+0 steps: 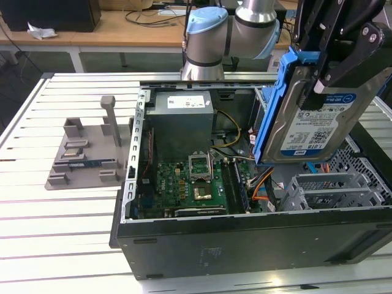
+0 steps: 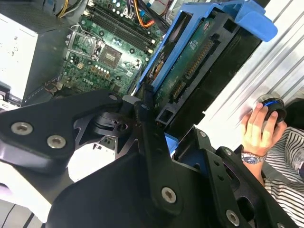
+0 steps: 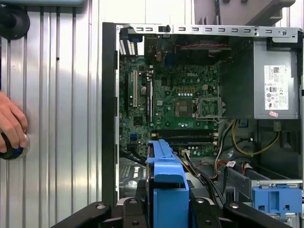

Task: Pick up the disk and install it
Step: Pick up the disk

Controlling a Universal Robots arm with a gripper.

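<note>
Exterior view first: we see the hand (image 1: 315, 76) clenched on the disk (image 1: 312, 128), gripping it across its two flat faces. The blue-framed disk stands on edge, slightly tilted, with its labelled silver face towards us. It is held up above the open computer case (image 1: 245, 236), over the end of that case where the grey drive cage (image 1: 334, 190) sits. We cannot tell whether its lower edge touches anything inside the case.

Deeper in the case lie the green motherboard (image 1: 184, 184) and, against the far wall, the grey power supply (image 1: 182, 119). Outside the case, on the exterior view's left, a grey plastic fixture (image 1: 82, 153) rests on the slatted desk (image 1: 55, 245). Behind the case rises the robot arm (image 1: 226, 30).

In the second wrist view we look along the disk's circuit-board side, with the motherboard beyond it and a striped sleeve (image 2: 285, 156) outside the case. In the first wrist view the disk's blue edge points over the case's interior.
</note>
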